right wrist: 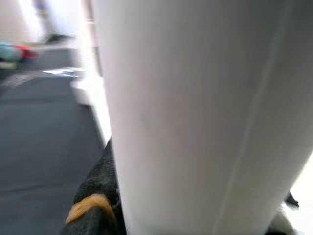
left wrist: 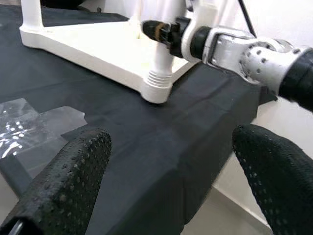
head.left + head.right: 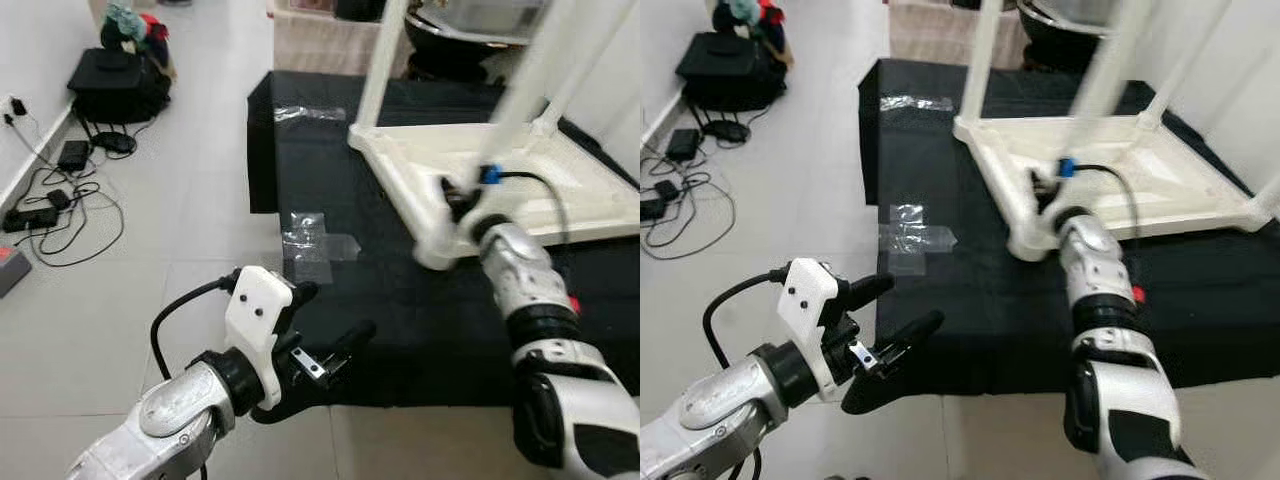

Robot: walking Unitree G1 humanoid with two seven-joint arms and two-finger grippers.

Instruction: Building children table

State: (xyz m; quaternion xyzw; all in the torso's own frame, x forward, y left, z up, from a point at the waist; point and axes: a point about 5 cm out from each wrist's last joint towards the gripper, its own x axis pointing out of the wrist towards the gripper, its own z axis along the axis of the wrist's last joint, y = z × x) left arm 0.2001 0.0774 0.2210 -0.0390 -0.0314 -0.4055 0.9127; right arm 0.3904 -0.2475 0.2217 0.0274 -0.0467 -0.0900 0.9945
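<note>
left gripper: lower left of the head views, silver forearm angled up toward centre, white wrist housing, two long black fingers spread wide with nothing between them, hovering at the near edge of the black mat. right gripper: arm reaching up from lower right of the head views to the near corner of the white children's table; its black fingertips sit against the table leg at that corner, apparently closed around the leg, though the fingers are largely hidden. table: upside down on the mat in the upper right, top face down, white legs rising out of frame. left wrist view adds: ribbed collar where the near leg meets the corner, with the right gripper clamped just above it. right wrist view adds: the white leg very close and blurred, dark fingertip with an orange mark at its base. clear tape patches: stuck on the mat, left of the table. floor, upper left of head views: black bag with coloured items on top, cables and power adapters along the wall. containers: dark round vessel at top edge behind the table, contents not discernible.
</note>
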